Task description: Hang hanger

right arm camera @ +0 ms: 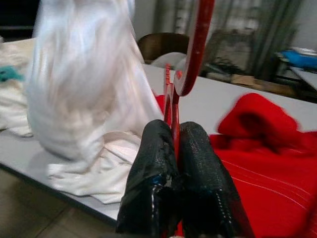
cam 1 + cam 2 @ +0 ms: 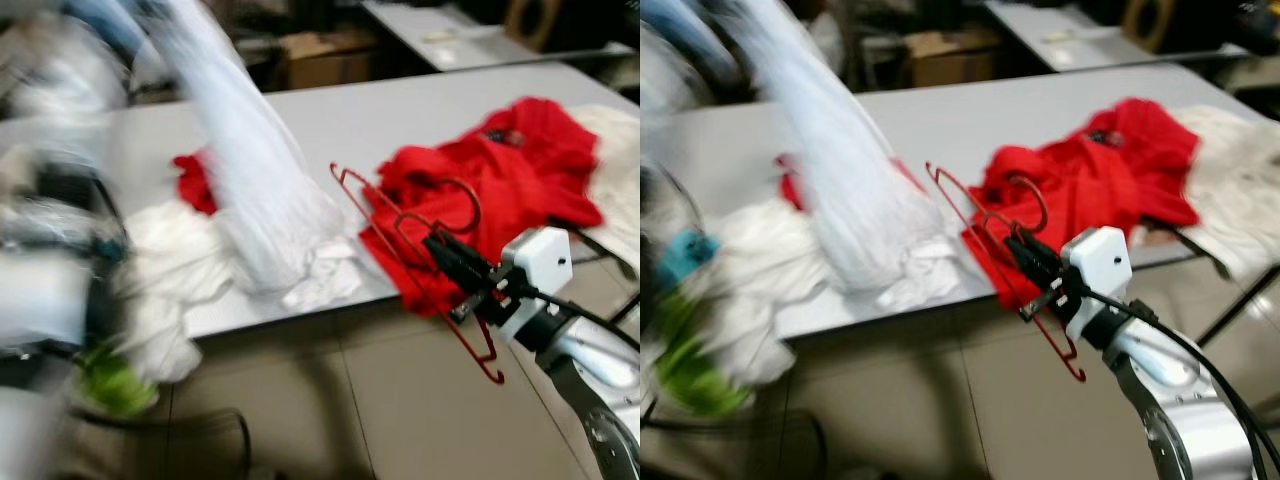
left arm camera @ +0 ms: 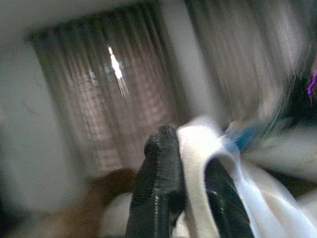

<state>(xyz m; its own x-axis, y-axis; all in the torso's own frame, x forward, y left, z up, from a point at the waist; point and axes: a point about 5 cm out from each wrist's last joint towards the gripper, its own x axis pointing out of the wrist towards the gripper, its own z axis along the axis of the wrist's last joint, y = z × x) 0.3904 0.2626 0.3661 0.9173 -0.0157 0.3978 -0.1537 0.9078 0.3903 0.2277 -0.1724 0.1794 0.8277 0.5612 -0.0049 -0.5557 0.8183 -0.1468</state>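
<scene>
my right claw (image 2: pixel 1028 262) is pinched on the red hanger (image 2: pixel 985 232) at the bench (image 2: pixel 970 110) edge, its long axis slanting up and away toward my left, where my left claw (image 3: pixel 190 191) pinches the white garment (image 2: pixel 255 190) held up high.

Looking down from the head at a grey table (image 2: pixel 420 110) in both eye views; peering close along each gripper's fingers, with that table's edge only in the right wrist view.
</scene>
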